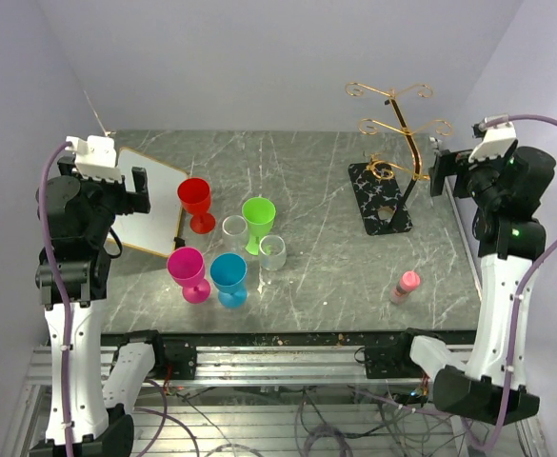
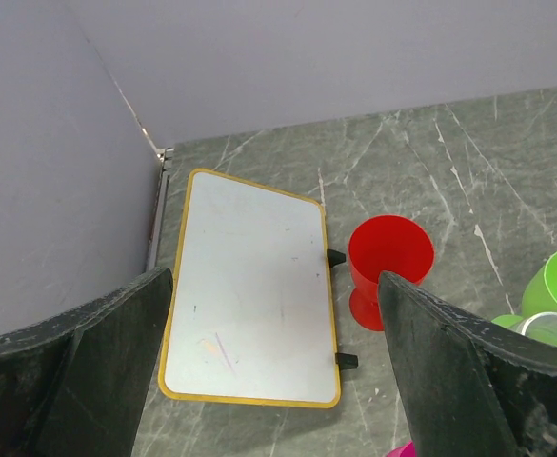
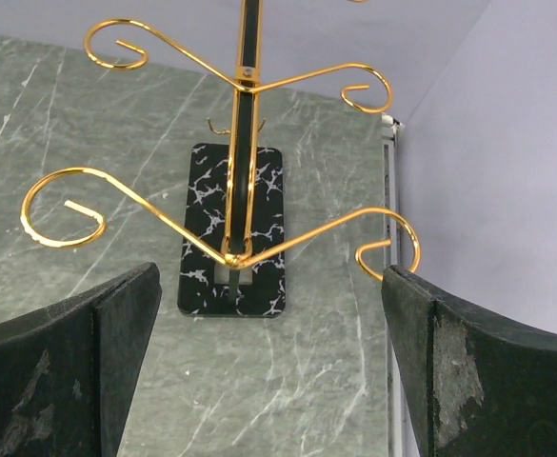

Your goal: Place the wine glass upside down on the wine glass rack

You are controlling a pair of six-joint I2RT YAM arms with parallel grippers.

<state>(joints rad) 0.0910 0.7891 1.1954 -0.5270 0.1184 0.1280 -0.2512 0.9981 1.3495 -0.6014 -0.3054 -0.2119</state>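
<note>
We see the red glass [image 1: 195, 202], green glass [image 1: 258, 219], pink glass [image 1: 187, 271] and blue glass [image 1: 228, 276] upright, mouths up, empty, clustered left of centre. They are well apart from the rack [image 1: 380, 198] — upright near the far right edge of the tabletop [image 1: 316, 190], open room between. Left jaws and right jaws gape, holding nothing.

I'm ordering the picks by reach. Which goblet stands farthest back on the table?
The red one, beside the whiteboard; every other goblet stands nearer the arms.
</note>
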